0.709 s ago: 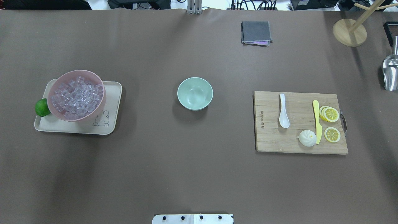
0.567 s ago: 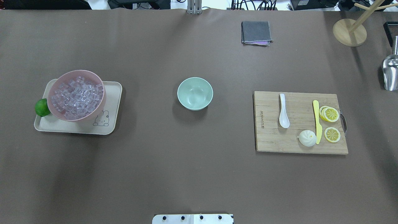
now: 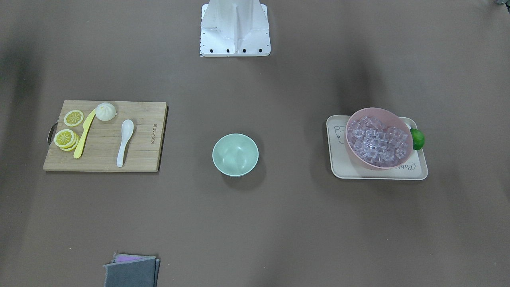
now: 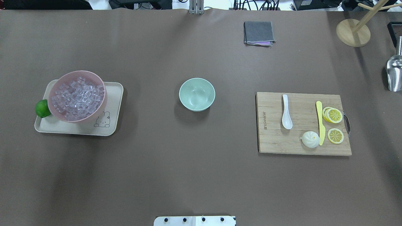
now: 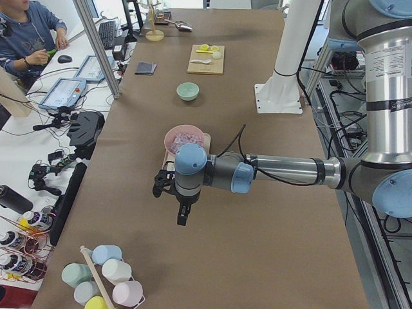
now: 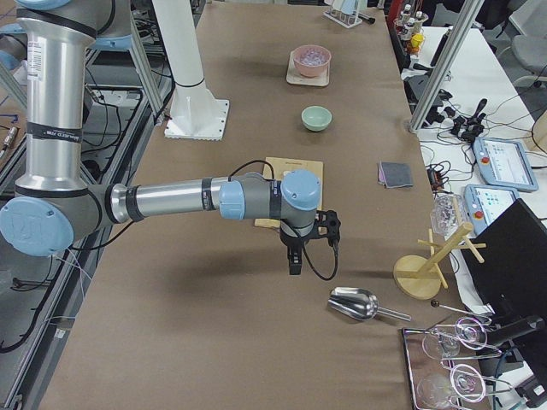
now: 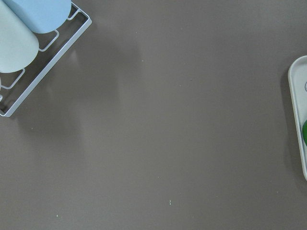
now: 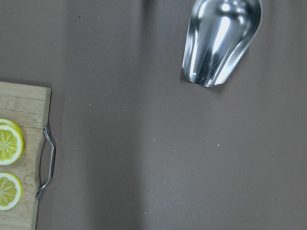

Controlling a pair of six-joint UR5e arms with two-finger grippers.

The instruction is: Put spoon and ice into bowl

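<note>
Nearest the base point(image 4: 194, 220), we see the bowl point(image 4: 197, 94), empty. Farther out, the spoon point(image 4: 286, 113) lies on the cutting board point(image 4: 276, 141), apart from the yellow knife point(image 4: 320, 122); its slick handle could slip. The ice point(image 4: 77, 97) heaped in the pink bowl point(image 4: 94, 117) may squirt from a pinch. Farthest, left gripper point(image 5: 182, 215) and right gripper point(image 6: 295, 263) hover well apart from these; jaw state we cannot tell.

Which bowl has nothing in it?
The small mint-green bowl mid-table is empty; the bigger pink bowl on the tray is full of ice cubes.
</note>
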